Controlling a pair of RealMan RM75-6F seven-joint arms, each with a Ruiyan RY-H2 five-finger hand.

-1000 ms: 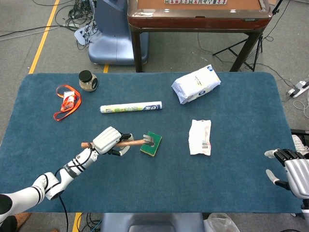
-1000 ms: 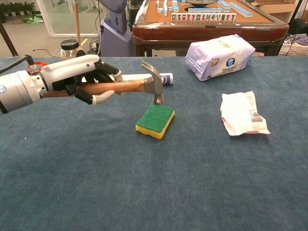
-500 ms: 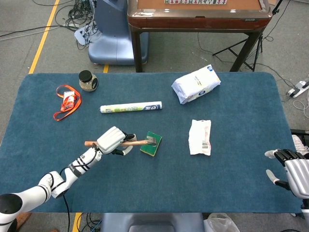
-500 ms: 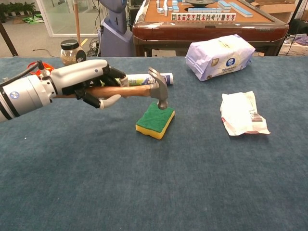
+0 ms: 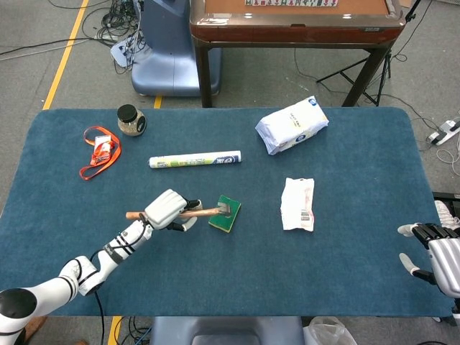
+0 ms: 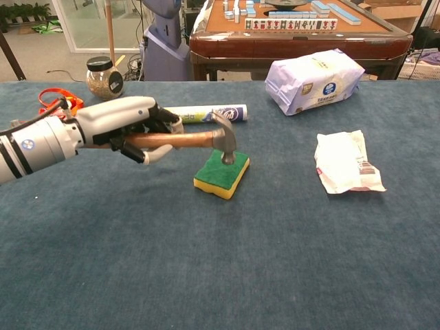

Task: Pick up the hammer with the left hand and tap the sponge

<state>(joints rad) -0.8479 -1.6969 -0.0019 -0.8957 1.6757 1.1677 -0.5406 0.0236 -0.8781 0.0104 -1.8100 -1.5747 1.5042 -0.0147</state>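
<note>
Nearest us, the robot's right hand, grey and white, sits at the table's near right corner; its fingers are apart and we see nothing in it; it shows in the head view only.

Next, the white left hand, fingers wrapped around the wooden-handled steel claw hammer; the handle runs roughly level across the table; the head rests on the green top of the green-and-yellow rectangular sponge, which lies on the blue cloth-covered table a little left of centre; we judge the tap to be at contact.

Risks, as we judge them: the face meets the sponge towards its far edge, so a hard or off-centre press could tip the soft block or push it sideways; the hand holds the handle well back from the head, so the head could twist in the grasp; lifting with the head dug into the foam might drag the sponge along.

Further right, a crumpled white plastic packet with a barcode, well apart from the sponge.

Beyond the hammer, a white printed tube lying flat, near enough that a wide backswing could clip it; further off, a white bag of tissues, a black-lidded glass jar and an orange lanyard.
</note>
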